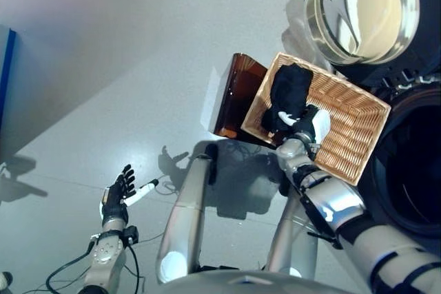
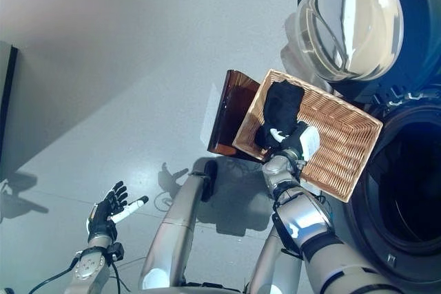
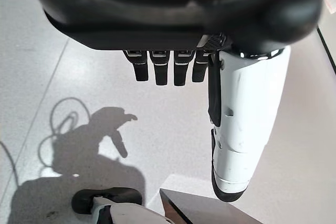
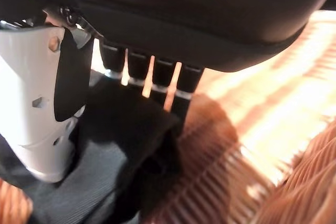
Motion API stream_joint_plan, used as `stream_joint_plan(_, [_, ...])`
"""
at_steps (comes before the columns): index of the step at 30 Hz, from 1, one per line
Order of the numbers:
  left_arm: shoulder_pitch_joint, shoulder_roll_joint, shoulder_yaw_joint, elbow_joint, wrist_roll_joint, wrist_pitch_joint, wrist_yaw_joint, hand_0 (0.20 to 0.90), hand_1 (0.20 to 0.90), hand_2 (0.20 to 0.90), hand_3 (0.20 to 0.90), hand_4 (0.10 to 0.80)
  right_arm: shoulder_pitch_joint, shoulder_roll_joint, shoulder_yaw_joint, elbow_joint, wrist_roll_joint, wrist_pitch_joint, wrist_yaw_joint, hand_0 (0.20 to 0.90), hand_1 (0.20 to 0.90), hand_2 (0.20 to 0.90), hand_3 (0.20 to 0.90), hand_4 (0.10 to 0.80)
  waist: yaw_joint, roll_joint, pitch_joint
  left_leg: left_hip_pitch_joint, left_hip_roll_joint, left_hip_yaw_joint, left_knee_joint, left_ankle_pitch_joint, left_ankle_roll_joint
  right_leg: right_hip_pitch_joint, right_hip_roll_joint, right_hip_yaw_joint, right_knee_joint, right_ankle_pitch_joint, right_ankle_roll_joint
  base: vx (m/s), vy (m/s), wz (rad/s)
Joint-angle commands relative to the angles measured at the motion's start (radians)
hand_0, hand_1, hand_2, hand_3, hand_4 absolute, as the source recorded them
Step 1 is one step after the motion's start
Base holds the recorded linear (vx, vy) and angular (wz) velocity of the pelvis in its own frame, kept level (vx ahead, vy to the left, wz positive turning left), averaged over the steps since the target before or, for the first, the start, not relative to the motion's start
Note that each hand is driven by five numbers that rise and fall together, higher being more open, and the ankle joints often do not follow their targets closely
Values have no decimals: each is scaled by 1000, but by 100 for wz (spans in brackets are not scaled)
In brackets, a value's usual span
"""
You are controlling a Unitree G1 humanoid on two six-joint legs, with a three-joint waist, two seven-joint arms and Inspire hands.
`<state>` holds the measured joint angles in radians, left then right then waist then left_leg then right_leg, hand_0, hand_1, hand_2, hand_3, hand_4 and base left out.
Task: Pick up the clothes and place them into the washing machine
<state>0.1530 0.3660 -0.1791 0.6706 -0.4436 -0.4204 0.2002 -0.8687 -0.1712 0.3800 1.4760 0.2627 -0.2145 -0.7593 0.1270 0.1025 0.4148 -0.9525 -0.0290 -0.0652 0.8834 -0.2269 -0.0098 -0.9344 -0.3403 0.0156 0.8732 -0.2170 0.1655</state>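
Note:
A black cloth (image 1: 289, 91) lies bunched against the left end of a woven wicker basket (image 1: 348, 125). My right hand (image 1: 308, 129) reaches into the basket and rests on the near end of the cloth. In the right wrist view the hand (image 4: 37, 103) sits on the dark cloth (image 4: 121, 150), whose folds hide the hand's far end. The washing machine's dark drum opening (image 1: 413, 170) is just right of the basket, and its round glass door (image 1: 362, 8) stands swung wide. My left hand (image 1: 118, 194) hangs open over the floor at the lower left, holding nothing.
The basket rests on a dark brown stand (image 1: 234, 98) whose corner sticks out to the left. Pale grey floor (image 1: 138, 67) spreads left of it. A blue edge (image 1: 7, 74) runs along the far left.

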Motion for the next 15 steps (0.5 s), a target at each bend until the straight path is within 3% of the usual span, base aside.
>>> stream_joint_plan(1, [33, 55, 7, -19, -8, -45, 26, 900, 900, 900, 900, 800, -49, 26, -8, -5, -25, -12, 9, 200, 200, 200, 200, 300, 35, 35, -28, -14, 29, 20, -83, 59, -31, 3, -13, 21, -114, 168, -18, 25, -11, 4])
stream_joint_plan(15, [8, 45, 22, 38, 5, -38, 36, 900, 900, 900, 900, 800, -9, 1, -27, -20, -11, -15, 28, 200, 200, 200, 200, 300, 26, 19, -45, 42, 31, 22, -130, 64, -30, 51, -12, 10, -152, 180, -12, 0, -3, 0])
